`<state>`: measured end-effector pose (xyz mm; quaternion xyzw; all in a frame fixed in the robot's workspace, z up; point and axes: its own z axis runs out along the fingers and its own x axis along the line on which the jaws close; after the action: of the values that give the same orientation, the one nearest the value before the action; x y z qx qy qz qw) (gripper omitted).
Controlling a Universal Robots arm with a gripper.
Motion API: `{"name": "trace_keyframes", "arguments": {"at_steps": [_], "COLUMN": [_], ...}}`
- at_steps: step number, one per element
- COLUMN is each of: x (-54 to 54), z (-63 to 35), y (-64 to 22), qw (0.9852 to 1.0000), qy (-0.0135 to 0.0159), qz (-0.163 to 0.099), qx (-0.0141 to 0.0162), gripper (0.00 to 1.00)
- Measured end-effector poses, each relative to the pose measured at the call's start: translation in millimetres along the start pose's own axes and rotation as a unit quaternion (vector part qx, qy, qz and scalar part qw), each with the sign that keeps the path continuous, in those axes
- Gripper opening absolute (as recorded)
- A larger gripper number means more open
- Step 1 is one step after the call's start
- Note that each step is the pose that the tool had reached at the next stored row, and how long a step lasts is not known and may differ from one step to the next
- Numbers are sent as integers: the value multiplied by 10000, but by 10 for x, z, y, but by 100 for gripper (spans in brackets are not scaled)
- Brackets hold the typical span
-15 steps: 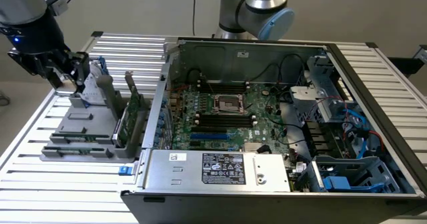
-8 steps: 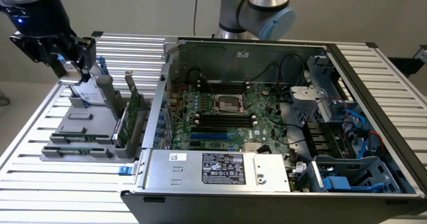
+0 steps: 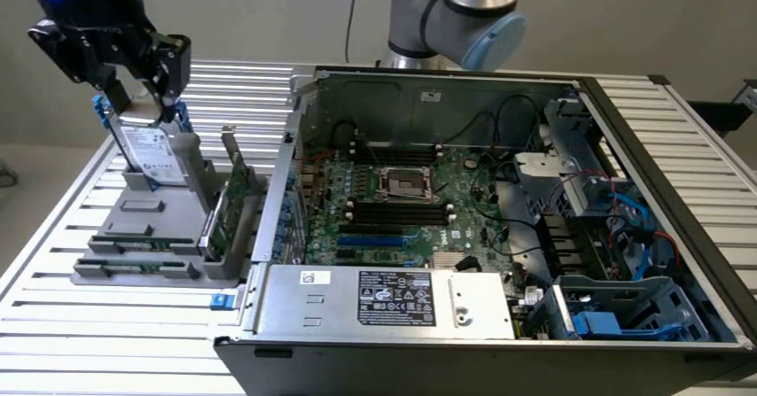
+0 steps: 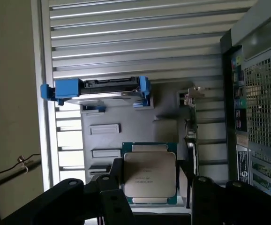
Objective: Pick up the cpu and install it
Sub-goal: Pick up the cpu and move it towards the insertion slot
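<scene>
Wrist view showed the cpu (image 4: 149,174) clamped between the black jaws, which pressed on two opposite edges. Its silvery-grey top plate faced the camera, and a thin green rim showed around the plate. Behind the cpu lay the grey holder (image 4: 126,119), with the hard drive (image 4: 98,90) standing on edge in it, blue handles at both ends.

From the exterior view, the jaws hung at the upper left, just above the top edge of the hard drive, so the cpu was held up in the air, off the holder. An expansion card (image 3: 230,203) stood upright in the holder on the side nearer the computer case (image 3: 662,117). The holder rested on the slatted metal tabletop (image 3: 71,325).

The case lay open to the exterior view's right of the holder. Inside, the square metal socket frame (image 3: 409,183) with its dark centre sat in the middle of the green motherboard (image 3: 467,223), well apart from the cpu. The arm's blue-capped joint (image 3: 473,19) rose behind the case.
</scene>
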<state>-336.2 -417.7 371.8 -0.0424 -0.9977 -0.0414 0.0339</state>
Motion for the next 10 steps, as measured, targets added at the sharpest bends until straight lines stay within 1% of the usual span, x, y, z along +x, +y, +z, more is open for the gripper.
{"name": "trace_keyframes", "arguments": {"at_steps": [3,10], "x": [-128,-427], "z": [-116,-363], "y": [20,67], "qw": [10000,10000], "qy": [28,88], "qz": [2,6], "qx": [0,-15], "gripper": [55,55]}}
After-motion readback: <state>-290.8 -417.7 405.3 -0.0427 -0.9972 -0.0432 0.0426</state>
